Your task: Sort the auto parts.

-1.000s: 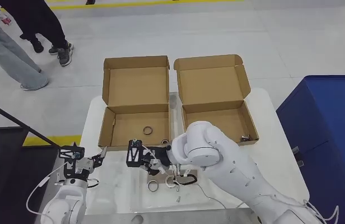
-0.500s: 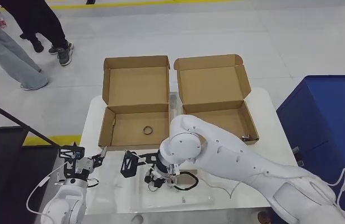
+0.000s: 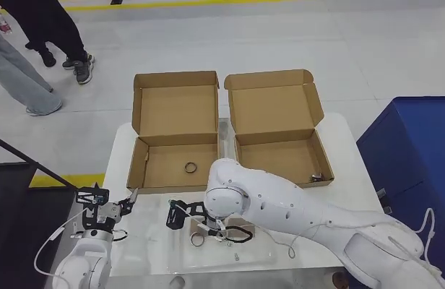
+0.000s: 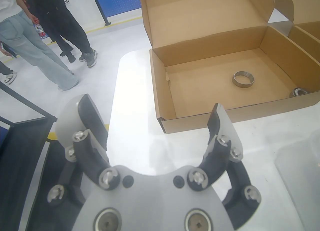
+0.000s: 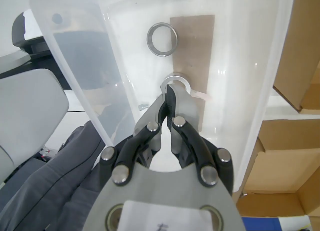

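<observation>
Ring (image 5: 175, 77) in clear bin (image 5: 240, 66), near centre of table, pinched at its rim by right gripper (image 5: 168, 93); second ring (image 5: 162, 39) loose beside it. Left gripper (image 4: 151, 106) spread wide at near left, short of left box (image 4: 250, 114).

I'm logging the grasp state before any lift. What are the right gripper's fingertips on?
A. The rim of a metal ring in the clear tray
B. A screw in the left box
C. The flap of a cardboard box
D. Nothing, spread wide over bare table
A: in the right wrist view, the right gripper is pinched shut on the rim of a metal ring lying in the clear tray, with a second ring loose beyond it.
</observation>
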